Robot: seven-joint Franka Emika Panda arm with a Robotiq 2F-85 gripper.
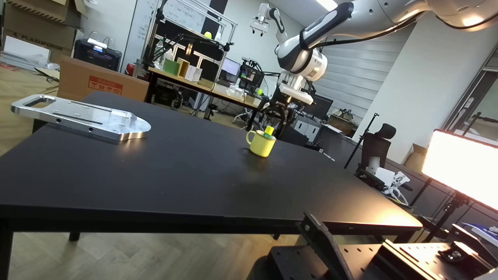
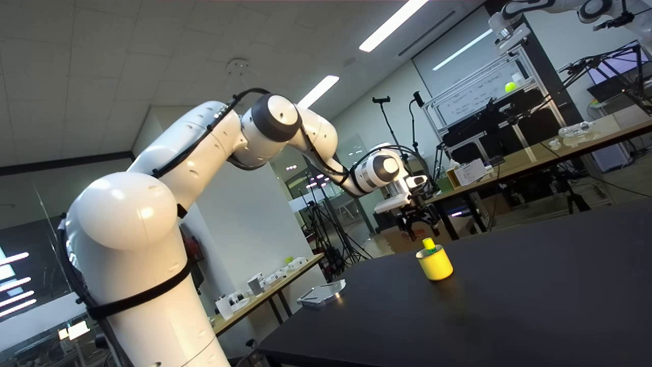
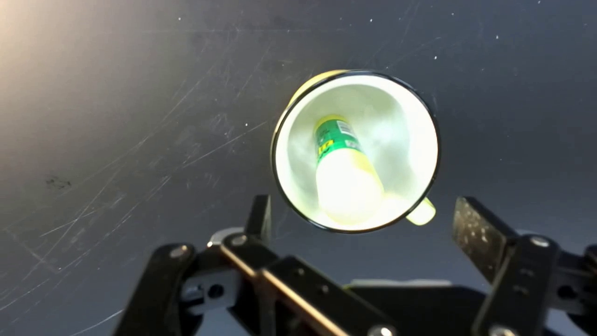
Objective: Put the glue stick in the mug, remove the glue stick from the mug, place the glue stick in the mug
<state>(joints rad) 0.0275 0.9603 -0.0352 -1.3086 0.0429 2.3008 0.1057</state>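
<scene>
Glue stick (image 3: pixel 347 172) leans inside the mug (image 1: pixel 261 146) beneath the spread, empty hand (image 3: pixel 362 217), which, if swung sideways too low, could snag the protruding glue stick and tip the mug over.

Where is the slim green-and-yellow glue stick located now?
In the wrist view, the glue stick leans inside the round yellow mug, slightly right of the picture's centre; its yellow top sticks out in both exterior views.

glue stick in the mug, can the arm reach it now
Likely yes: the gripper hangs open above the mug, and the glue stick pokes out of the top with nothing visible in the way.
</scene>
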